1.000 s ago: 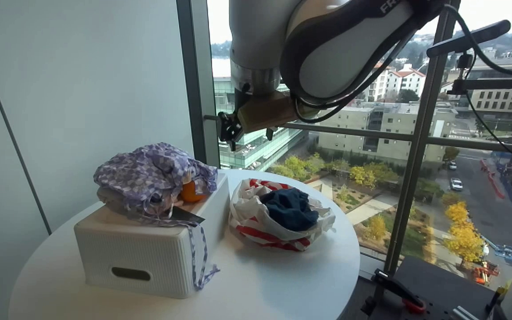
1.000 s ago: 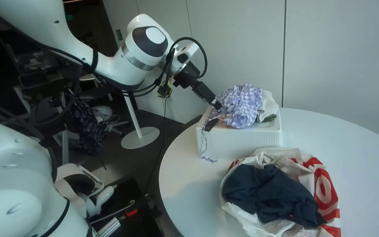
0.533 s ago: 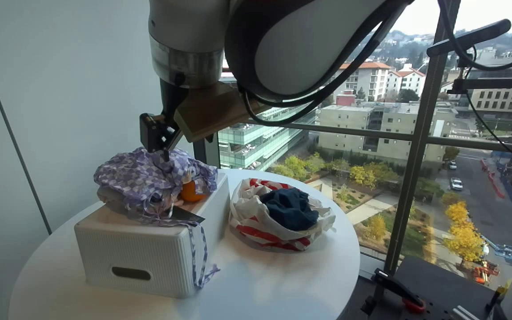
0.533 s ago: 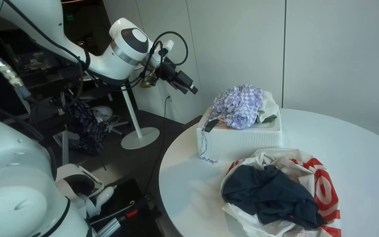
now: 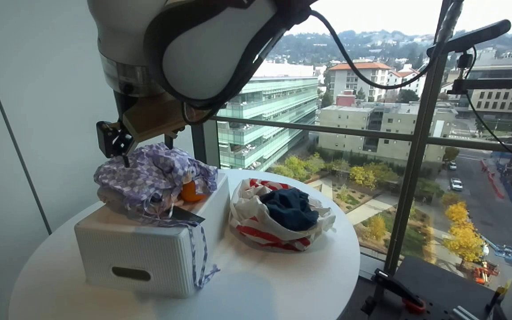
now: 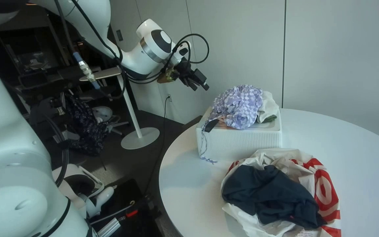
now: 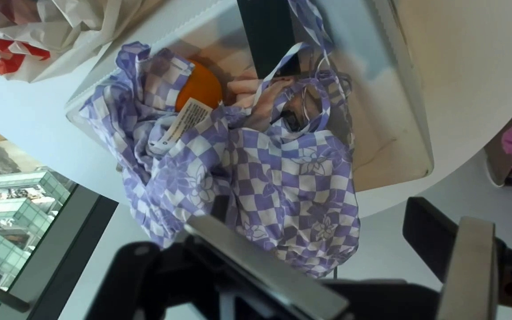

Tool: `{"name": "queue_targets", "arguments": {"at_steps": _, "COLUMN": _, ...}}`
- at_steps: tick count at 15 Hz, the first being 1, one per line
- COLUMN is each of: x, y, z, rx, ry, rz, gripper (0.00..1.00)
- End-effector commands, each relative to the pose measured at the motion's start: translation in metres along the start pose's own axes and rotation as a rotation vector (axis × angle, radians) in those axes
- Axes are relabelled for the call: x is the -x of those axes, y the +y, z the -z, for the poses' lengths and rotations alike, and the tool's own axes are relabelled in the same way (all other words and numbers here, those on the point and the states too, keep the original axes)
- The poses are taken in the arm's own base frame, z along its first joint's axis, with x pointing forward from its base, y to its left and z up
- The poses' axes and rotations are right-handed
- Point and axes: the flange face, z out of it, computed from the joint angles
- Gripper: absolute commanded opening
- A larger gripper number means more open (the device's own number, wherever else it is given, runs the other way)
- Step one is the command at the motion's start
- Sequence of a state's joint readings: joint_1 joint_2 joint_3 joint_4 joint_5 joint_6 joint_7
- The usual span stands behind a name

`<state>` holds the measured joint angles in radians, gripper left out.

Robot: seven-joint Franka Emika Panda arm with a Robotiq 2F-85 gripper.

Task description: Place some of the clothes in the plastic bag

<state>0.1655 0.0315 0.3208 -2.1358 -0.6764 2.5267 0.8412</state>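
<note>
A purple-and-white checked garment (image 5: 149, 175) lies bunched on a white ribbed box; it also shows in an exterior view (image 6: 242, 103) and the wrist view (image 7: 291, 178). An orange piece (image 7: 200, 86), a pinkish piece (image 7: 251, 93) and a pale cloth (image 6: 269, 107) lie beside or under it. The white-and-red plastic bag (image 5: 251, 224) stands open with dark blue clothing (image 5: 290, 209) in it; both show in an exterior view, bag (image 6: 328, 194) and clothing (image 6: 268, 194). My gripper (image 7: 320, 208) is open and empty, its fingers apart. In an exterior view the gripper (image 6: 200, 87) is above and beside the checked garment.
The white box (image 5: 135, 262) stands on a round white table (image 6: 189, 197) beside the bag. A strap (image 5: 200, 258) hangs down the box's side. A black tag (image 7: 269, 40) lies on the box top. A wall and a window (image 5: 273, 111) are behind the table.
My gripper has moved left across an exterior view to the checked garment's side. It is no higher but closer to the garment than one second ago. Clothes and bag have not moved.
</note>
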Motion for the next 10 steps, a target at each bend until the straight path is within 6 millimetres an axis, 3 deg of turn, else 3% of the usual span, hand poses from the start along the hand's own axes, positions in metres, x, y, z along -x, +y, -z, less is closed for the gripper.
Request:
{"name": "queue_targets", "arguments": {"at_steps": 1, "x": -0.041, "y": 0.006, "z": -0.033, "rx": 0.015, "ry": -0.029, "rz": -0.007, "gripper": 1.00}}
{"name": "queue_targets", "arguments": {"at_steps": 8, "x": -0.082, "y": 0.040, "z": -0.085, "rx": 0.091, "ry": -0.067, "rz": -0.087, "gripper": 1.00}}
{"name": "queue_targets", "arguments": {"at_steps": 10, "x": -0.079, "y": 0.037, "z": -0.082, "rx": 0.060, "ry": -0.084, "rz": -0.077, "gripper": 1.00}}
